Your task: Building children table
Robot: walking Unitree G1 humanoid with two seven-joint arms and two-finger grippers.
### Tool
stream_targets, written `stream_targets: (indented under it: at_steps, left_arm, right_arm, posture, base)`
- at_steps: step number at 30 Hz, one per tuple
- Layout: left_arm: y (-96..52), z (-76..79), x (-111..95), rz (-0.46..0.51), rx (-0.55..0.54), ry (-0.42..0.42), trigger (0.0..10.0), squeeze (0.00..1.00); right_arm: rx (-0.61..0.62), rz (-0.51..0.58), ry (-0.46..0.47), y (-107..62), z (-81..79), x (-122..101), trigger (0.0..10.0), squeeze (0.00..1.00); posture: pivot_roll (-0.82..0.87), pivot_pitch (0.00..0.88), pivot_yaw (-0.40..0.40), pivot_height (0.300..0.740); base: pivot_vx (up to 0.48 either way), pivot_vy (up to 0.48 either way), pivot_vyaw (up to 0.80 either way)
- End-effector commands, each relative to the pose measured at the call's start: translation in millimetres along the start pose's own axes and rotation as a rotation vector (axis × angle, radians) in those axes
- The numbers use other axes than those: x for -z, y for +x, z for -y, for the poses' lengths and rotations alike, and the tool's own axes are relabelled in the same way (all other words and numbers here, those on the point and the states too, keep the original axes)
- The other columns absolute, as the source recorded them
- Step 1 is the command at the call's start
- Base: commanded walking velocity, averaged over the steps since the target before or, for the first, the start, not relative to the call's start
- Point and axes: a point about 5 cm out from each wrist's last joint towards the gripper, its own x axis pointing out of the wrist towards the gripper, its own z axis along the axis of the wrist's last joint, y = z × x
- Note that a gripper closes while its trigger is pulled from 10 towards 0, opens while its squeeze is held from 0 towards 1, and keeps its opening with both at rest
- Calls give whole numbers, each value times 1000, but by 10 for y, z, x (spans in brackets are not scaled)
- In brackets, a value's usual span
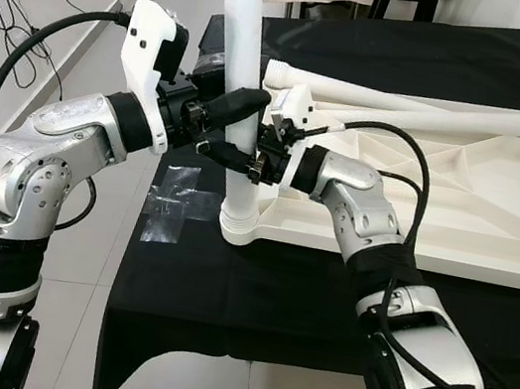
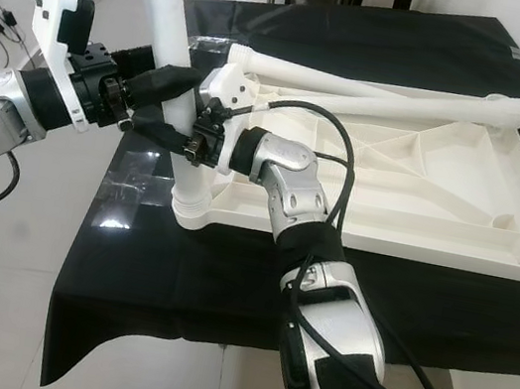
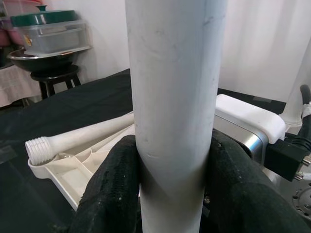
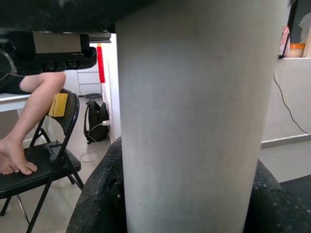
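Left wrist view: the two black padded fingers (image 3: 109, 189) of the left gripper (image 1: 232, 127) are clamped on either side of a white round plastic table leg (image 1: 241, 60), pads pressed flat against it. Right wrist view: the right gripper (image 1: 246, 160) is likewise closed on the same leg, black fingers (image 4: 97, 194) hugging both sides of it.

Head views: left gripper grips the leg from the robot's left; right gripper grips it from the right, just below the left one, the two nearly touching. Leg's long axis runs near vertical, tilted slightly, upper end leaning toward the robot's left and passing out of frame at top. Lower end sits in the flanged round corner socket (image 1: 237, 227) at the near left corner of the white ribbed plastic tabletop (image 1: 460, 205), which lies upside down, ribs facing up, on a table covered with black cloth (image 1: 252, 294).

Two more white round legs (image 1: 426, 108) lie roughly horizontal across the far side of the tabletop, long axes running left to right; the threaded end (image 3: 39, 145) of one points toward the robot's left.

Strips of clear tape are stuck flat on the cloth near the socket. In the right wrist view, a person's bare leg (image 4: 29, 116) rests on a black folding chair (image 4: 43, 165).
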Motion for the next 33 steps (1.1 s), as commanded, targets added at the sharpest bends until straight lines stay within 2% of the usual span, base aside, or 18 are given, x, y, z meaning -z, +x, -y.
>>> stream_targets:
  at_steps: [1,2,3,4,5,6,7,9,11,12,14,17,23,24,30,31,32,33]
  left_arm:
    - [64,119,52,0,75,-39,0,0]
    - [64,119,52,0,75,-39,0,0]
    - [55,92,47,9,48,-44,1255,173]
    - [55,92,47,9,48,-44,1255,173]
    - [43,57,37,17,12,-40,10000,1000]
    - [26,16,29,15,-21,-40,10000,1000]
    - [4,-28,17,10,-42,-42,10000,0]
    - [4,-28,17,10,-42,-42,10000,0]
    - [-23,-82,16,-2,-66,-38,10000,0]
    - [-9,-84,22,-5,-65,-36,10000,0]
    - [-9,-84,22,-5,-65,-36,10000,0]
    - [43,-58,19,-6,-47,-27,10000,0]
    - [39,-67,6,-5,-44,-22,10000,0]
    - [30,-69,5,-4,-45,-22,0,0]
    - [16,-59,11,-6,-37,-26,0,0]
    - [12,-55,14,-7,-32,-27,0,0]
    - [13,-51,14,-8,-29,-27,0,0]
    - [15,-48,13,-7,-25,-27,0,0]
  right_arm:
    - [-110,-77,14,205,-214,176,0,0]
    - [-110,-77,14,205,-214,176,0,0]
    - [-93,-86,19,214,-232,223,0,0]
    - [-93,-86,19,214,-232,223,0,0]
    - [-35,-126,23,240,-291,326,0,0]
    - [291,-251,-1,264,-342,515,0,0]
    - [381,-281,63,308,-653,657,0,0]
    - [381,-281,63,308,-653,657,0,0]
    - [490,-283,139,333,-997,744,0,0]
    - [467,-265,162,370,-1030,765,0,0]
    - [467,-265,162,370,-1030,765,0,0]
    - [469,-247,100,466,-867,736,0,0]
    - [477,-239,88,501,-790,695,0,0]
    - [500,-248,84,491,-798,679,0,0]
    - [536,-259,87,463,-833,642,0,0]
    - [543,-261,88,454,-846,620,4706,0]
    - [539,-257,85,451,-845,597,4706,0]
    - [529,-229,83,442,-796,544,10000,0]
  posture:
    - [-6,149,96,740]
    - [-6,149,96,740]
    - [-6,152,96,740]
    - [-6,152,96,740]
    - [-6,155,86,740]
    - [0,153,76,740]
    - [9,155,77,740]
    - [9,155,77,740]
    - [-17,146,86,740]
    - [-10,139,86,740]
    - [-10,139,86,740]
    - [-9,127,82,740]
    - [-11,123,82,740]
    - [-10,124,82,740]
    - [-10,127,83,740]
    - [-11,128,83,740]
    - [-11,129,84,740]
    - [-12,131,85,740]
  base:
    - [0,0,0]
    - [0,0,0]
    - [0,0,0]
    - [0,0,0]
    - [0,0,0]
    - [0,0,0]
    - [0,0,0]
    - [0,0,0]
    - [0,0,0]
    - [0,0,0]
    - [0,0,0]
    - [0,0,0]
    - [0,0,0]
    - [0,0,0]
    - [0,0,0]
    - [0,0,0]
    - [0,0,0]
    - [0,0,0]
